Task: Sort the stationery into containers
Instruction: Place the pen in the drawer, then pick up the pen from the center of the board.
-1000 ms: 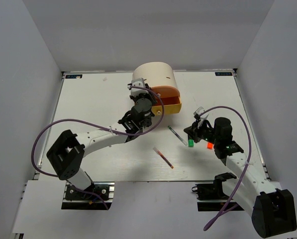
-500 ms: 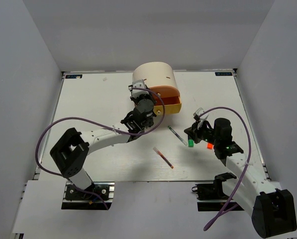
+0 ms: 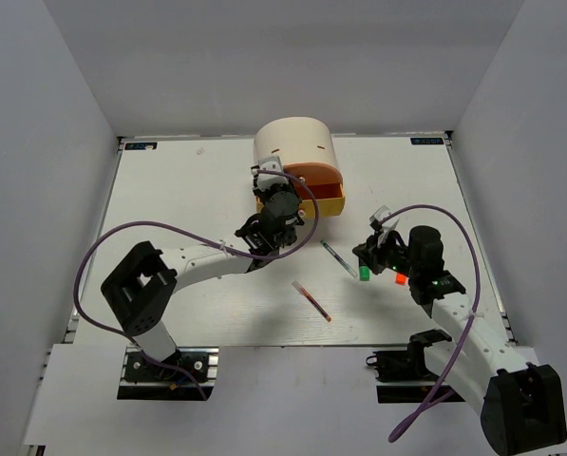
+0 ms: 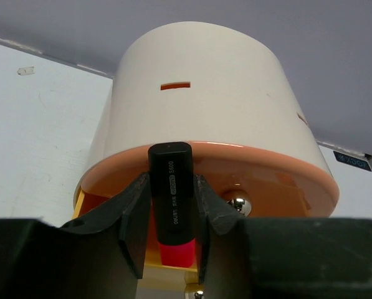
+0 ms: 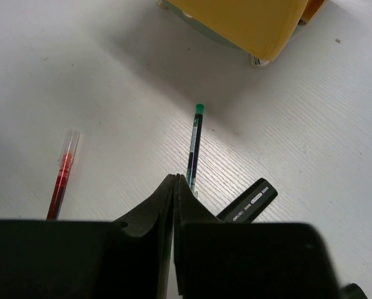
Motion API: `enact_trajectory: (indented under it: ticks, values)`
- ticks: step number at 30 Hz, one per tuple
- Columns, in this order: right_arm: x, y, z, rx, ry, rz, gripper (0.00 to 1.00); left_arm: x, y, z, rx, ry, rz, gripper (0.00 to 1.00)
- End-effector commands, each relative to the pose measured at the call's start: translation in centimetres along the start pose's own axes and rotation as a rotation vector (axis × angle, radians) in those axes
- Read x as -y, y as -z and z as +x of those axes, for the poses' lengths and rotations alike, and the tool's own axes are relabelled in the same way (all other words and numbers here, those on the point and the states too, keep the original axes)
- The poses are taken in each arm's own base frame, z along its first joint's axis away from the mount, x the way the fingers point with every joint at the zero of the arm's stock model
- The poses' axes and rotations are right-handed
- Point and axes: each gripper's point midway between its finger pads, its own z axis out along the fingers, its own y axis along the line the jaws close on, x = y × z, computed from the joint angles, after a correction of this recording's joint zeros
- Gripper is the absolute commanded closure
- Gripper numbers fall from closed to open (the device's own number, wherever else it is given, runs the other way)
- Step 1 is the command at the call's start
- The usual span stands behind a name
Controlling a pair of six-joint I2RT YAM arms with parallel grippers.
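My left gripper (image 4: pixel 171 202) is shut on a black highlighter (image 4: pixel 171 187) with a pink end, held upright against the front of the orange drawer (image 4: pixel 267 180) of the cream cabinet (image 4: pixel 198 81). From above, the left gripper (image 3: pixel 281 197) sits at the left end of the pulled-out yellow drawer (image 3: pixel 325 187). My right gripper (image 3: pixel 376 249) is shut on nothing, low over the table. Beside it lie a green-ended highlighter (image 3: pixel 364 273), an orange-ended highlighter (image 3: pixel 400 278), a thin dark pen (image 3: pixel 337 256) and a red pen (image 3: pixel 311 300).
A yellow drawer (image 5: pixel 248 18) juts out under the orange one, with round metal knobs (image 4: pixel 237 202) on the fronts. In the right wrist view the dark pen (image 5: pixel 193 146) lies just past my fingertips, the red pen (image 5: pixel 62 174) to the left and a black highlighter (image 5: pixel 251 202) to the right.
My left gripper has moved slightly down in front of the orange drawer, carrying the pink highlighter. The right arm and the items on the table have stayed put.
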Motion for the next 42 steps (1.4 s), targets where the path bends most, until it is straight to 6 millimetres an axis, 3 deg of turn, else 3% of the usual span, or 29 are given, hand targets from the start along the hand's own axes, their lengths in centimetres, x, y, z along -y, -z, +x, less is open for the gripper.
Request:
enact_trajectory:
  ticks: [1, 3, 7, 8, 10, 12, 14, 17, 18, 20, 21, 23, 24, 27, 28, 31, 36, 42]
  values:
    - [0.6, 0.3, -1.1, 0.022, 0.028, 0.029, 0.88, 0.5, 0.3, -2.2, 0.011, 0.057, 0.017, 0.55]
    - [0.9, 0.4, -1.1, 0.014, 0.011, 0.049, 0.79, 0.9, 1.0, -2.7, -0.002, 0.084, 0.043, 0.44]
    - [1.2, 0.6, -1.3, 0.002, -0.051, 0.082, 0.45, 1.4, 2.0, -4.2, -0.024, 0.164, 0.093, 0.28]
    - [1.5, 0.7, -1.5, 0.002, -0.059, 0.098, 0.31, 1.5, 2.3, -4.3, -0.039, 0.177, 0.110, 0.27]
    - [1.7, 0.8, -1.4, -0.004, -0.098, 0.123, 0.24, 2.1, 2.9, -5.8, -0.043, 0.232, 0.154, 0.23]
    - [2.0, 1.0, -1.6, -0.004, -0.124, 0.149, 0.24, 2.4, 3.4, -5.9, -0.070, 0.247, 0.181, 0.21]
    - [2.4, 1.2, -1.9, -0.011, -0.149, 0.176, 0.26, 3.1, 4.0, -7.6, -0.080, 0.266, 0.221, 0.20]
    - [3.7, 1.4, -1.7, -0.029, -0.222, 0.262, 0.42, 3.4, 5.0, -7.4, -0.157, 0.251, 0.254, 0.17]
    - [4.1, 1.6, -1.4, -0.055, -0.253, 0.291, 0.55, 2.6, 5.6, -6.6, -0.202, 0.216, 0.242, 0.17]
    - [4.7, 1.8, 0.0, -0.115, -0.303, 0.339, 0.63, 2.4, 6.5, -6.4, -0.255, 0.236, 0.250, 0.15]
    - [5.0, 1.6, 0.1, -0.133, -0.320, 0.346, 0.65, 1.2, 7.0, -5.2, -0.300, 0.204, 0.221, 0.15]
    - [5.1, 1.5, 1.6, -0.205, -0.371, 0.359, 0.65, -0.2, 8.2, -4.2, -0.362, 0.232, 0.203, 0.10]
    - [5.4, 1.2, 2.3, -0.240, -0.391, 0.362, 0.65, -1.9, 9.0, -2.1, -0.418, 0.194, 0.171, 0.08]
    - [5.4, 0.9, 2.5, -0.263, -0.399, 0.347, 0.60, -4.1, 10.6, -1.6, -0.451, 0.248, 0.145, 0.03]
    - [5.6, 0.4, 2.7, -0.287, -0.396, 0.343, 0.54, -5.4, 11.2, 0.1, -0.490, 0.243, 0.118, 0.02]
    - [6.4, -0.2, 3.6, -0.348, -0.410, 0.360, 0.47, -7.8, 12.6, 1.5, -0.528, 0.244, 0.092, 0.01]
    - [7.4, -1.1, 5.5, -0.446, -0.430, 0.386, 0.45, -9.9, 14.0, 3.4, -0.576, 0.261, 0.059, 0.01]
    - [8.3, -2.1, 7.4, -0.512, -0.461, 0.413, 0.45, -10.9, 14.7, 4.8, -0.614, 0.263, 0.036, 0.01]
